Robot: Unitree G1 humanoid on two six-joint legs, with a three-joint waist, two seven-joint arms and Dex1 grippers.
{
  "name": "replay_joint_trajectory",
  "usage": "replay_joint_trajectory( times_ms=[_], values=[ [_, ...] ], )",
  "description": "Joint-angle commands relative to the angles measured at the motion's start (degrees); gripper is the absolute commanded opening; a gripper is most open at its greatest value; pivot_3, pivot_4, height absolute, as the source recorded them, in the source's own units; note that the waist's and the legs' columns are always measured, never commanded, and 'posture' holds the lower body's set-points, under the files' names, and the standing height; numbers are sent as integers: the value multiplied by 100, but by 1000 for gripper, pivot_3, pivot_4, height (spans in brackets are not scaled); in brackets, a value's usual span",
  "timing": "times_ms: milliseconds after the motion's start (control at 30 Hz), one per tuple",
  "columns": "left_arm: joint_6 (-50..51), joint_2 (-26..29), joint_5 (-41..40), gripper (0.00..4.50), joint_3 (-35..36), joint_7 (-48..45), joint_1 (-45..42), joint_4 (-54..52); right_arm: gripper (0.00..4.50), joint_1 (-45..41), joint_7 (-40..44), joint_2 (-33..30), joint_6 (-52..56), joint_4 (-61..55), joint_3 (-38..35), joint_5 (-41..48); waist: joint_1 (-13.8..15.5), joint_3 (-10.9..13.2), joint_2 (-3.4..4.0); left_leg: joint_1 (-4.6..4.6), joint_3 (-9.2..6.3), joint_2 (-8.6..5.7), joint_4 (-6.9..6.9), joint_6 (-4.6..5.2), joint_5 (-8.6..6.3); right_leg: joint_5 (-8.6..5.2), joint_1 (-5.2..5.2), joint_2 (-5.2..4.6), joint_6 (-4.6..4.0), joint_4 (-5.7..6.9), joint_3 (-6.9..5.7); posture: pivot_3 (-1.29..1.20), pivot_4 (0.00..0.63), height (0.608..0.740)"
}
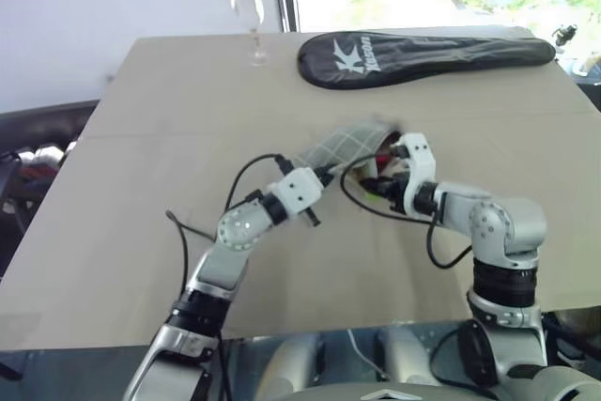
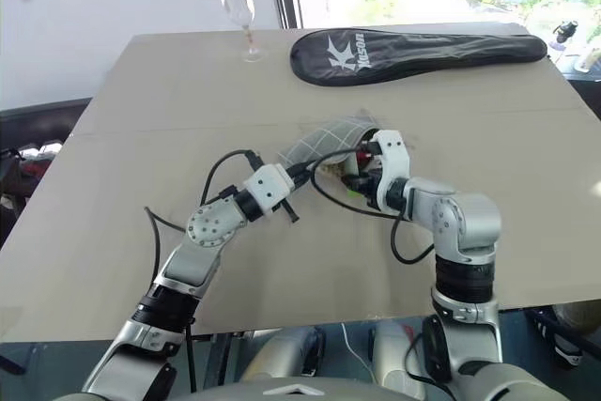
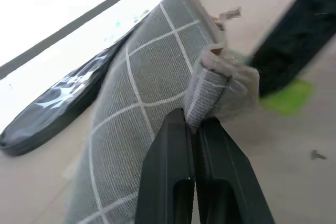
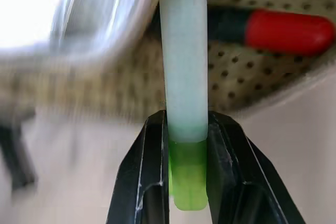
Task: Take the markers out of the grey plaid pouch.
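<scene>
Right gripper (image 4: pixel 188 129) is clamping a pale, lime-green-tipped marker (image 4: pixel 184 77) at the mouth of the grey plaid fabric pouch (image 3: pixel 136 114) mid-worktop; left gripper (image 3: pixel 191 124) is pinching its edge; a red-capped marker (image 4: pixel 283 30) is lying inside.

- Two silver-grey metal arms with rounded joint housings and black ringed bands.
- White blocky wrist modules, joined by loose black cables looping beside each forearm.
- Left gripper (image 3: pixel 191 124) and right gripper (image 4: pixel 186 124): two flat, matte black fingers each.
</scene>
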Motion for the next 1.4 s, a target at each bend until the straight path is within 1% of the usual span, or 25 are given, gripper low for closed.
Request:
replay_joint_trajectory(
  times_ms=[33, 100, 133, 267, 300, 367, 467, 600, 700, 733, 767, 833, 867, 933, 967, 1067, 1167, 1233, 1300, 1400],
  values=[
    [-184, 17, 103, 0, 131, 238, -140, 84, 408, 121, 330, -526, -230, -586, 349, 293, -6, 0, 0, 0, 1, 0, 0, 0, 0, 0, 0, 0, 0, 1, 1, 0, 150, 740],
    [-235, 61, 121, 0, 151, 288, -160, 165, 408, 262, 447, -1059, -421, -773, 586, 237, 1, 0, 0, 0, 0, 0, 0, 0, 0, 0, 0, 0, 0, -1, 1, 0, 150, 740],
    [-255, 78, 125, 0, 155, 301, -157, 181, 408, 303, 459, -1215, -494, -815, 652, 225, 6, 0, 0, -1, 0, 0, 0, 0, 0, 0, 0, -1, 0, -1, -1, 0, 150, 740],
    [-271, 168, 106, 0, 228, 330, -140, 238, 408, 586, 728, -2310, -1251, -916, 992, -48, 16, 1, -1, -3, -1, 0, 2, 0, 0, 0, 1, -2, 0, -3, -4, 0, 150, 740],
    [-236, 173, 58, 0, 246, 302, -128, 224, 408, 686, 862, -2611, -1448, -941, 1055, -93, 19, 1, -2, -4, -1, 0, 3, 0, 0, 0, 1, -2, 0, -4, -5, 0, 150, 740],
    [-189, 197, -21, 0, 270, 235, -85, 165, 408, 850, 987, -3016, -1653, -919, 1009, -107, 26, 2, -4, -7, -3, 0, 5, 0, 0, 0, 1, -3, 1, -6, -8, 0, 150, 740],
    [-218, 267, -31, 0, 311, 190, -9, 89, 408, 935, 697, -3266, -1796, -467, 574, -323, 15, 2, -5, -7, -3, 1, 5, 0, 0, 0, 2, -3, 1, -5, -6, 0, 150, 740],
    [-213, 349, -91, 0, 370, 150, 50, 33, 408, 926, 165, -3215, -1785, -64, 183, -601, 34, 3, -5, -7, -3, 1, 7, 0, 0, 0, 3, -4, 1, -4, -7, 0, 150, 740],
    [-203, 422, -129, 0, 409, 135, 61, 6, 408, 982, -52, -3253, -1929, 88, 37, -783, 31, 3, -5, -7, -3, 1, 7, 0, 0, 0, 3, -4, 0, -4, -5, 0, 150, 740],
    [-199, 449, -139, 0, 430, 129, 60, -2, 1418, 1025, -78, -3286, -1939, 93, 0, -815, 32, 2, -5, -7, -2, 1, 7, 0, 0, 0, 2, -4, 1, -4, -4, 0, 150, 740],
    [-194, 474, -150, 0, 450, 127, 54, -6, 1748, 1060, -138, -3311, -1951, 89, -32, -874, 31, 3, -5, -8, -2, 1, 7, 0, 0, 0, 2, -4, 1, -5, -4, 0, 150, 740],
    [-186, 507, -168, 0, 479, 115, 55, -17, 2756, 1101, -229, -3337, -1976, 64, -51, -975, 34, 3, -5, -8, -2, 1, 7, 0, 0, 0, 2, -4, 1, -5, -4, 0, 150, 740],
    [-187, 518, -175, 0, 490, 108, 61, -22, 3138, 1120, -258, -3338, -1988, 48, -46, -1013, 33, 2, -5, -8, -2, 1, 7, 0, 0, 0, 3, -4, 0, -5, -4, 0, 150, 740],
    [-199, 532, -183, 0, 506, 91, 78, -30, 4178, 1170, -309, -3294, -1937, -13, -16, -1047, 30, 2, -5, -8, -1, 1, 7, 0, 0, 0, 3, -4, 1, -5, -4, 0, 150, 740],
    [-204, 538, -189, 0, 510, 82, 85, -34, 4454, 1209, -298, -3276, -1899, -65, 22, -1036, 31, 2, -5, -8, -1, 1, 7, 0, 0, 0, 3, -4, 1, -4, -4, 0, 150, 740],
    [-177, 536, -363, 0, 509, -55, 139, -117, 4454, 1343, -89, -3156, -2009, -426, 258, -846, 24, 2, -5, -8, -1, 1, 7, 0, 0, 0, 3, -4, 1, -5, -4, 0, 150, 740],
    [-82, 520, -741, 0, 487, -380, 250, -341, 4454, 1377, 304, -3045, -2532, -849, 713, -707, 0, 3, -5, -7, 0, 3, 7, 0, 0, 0, 2, -2, 1, -4, 0, 0, 150, 740],
    [-1, 576, -1004, 0, 423, -709, 353, -534, 4454, 1329, 520, -2860, -2710, -1056, 892, -512, 8, 2, -5, -7, 0, 4, 7, 0, 0, 0, 2, -1, 1, -4, -2, 0, 150, 740],
    [107, 622, -1195, 0, 398, -956, 435, -700, 4454, 1219, 562, -2633, -2788, -1146, 954, -381, 15, 2, -5, -7, -2, 4, 8, 0, 0, 0, 4, -2, 1, -4, -4, 0, 150, 740],
    [346, 683, -1438, 0, 394, -1232, 561, -979, 3652, 978, 544, -2255, -2702, -1204, 806, -77, 20, 3, -5, -7, -3, 3, 13, 0, 0, 0, 7, -2, 1, -5, -5, 0, 150, 740]
  ],
)
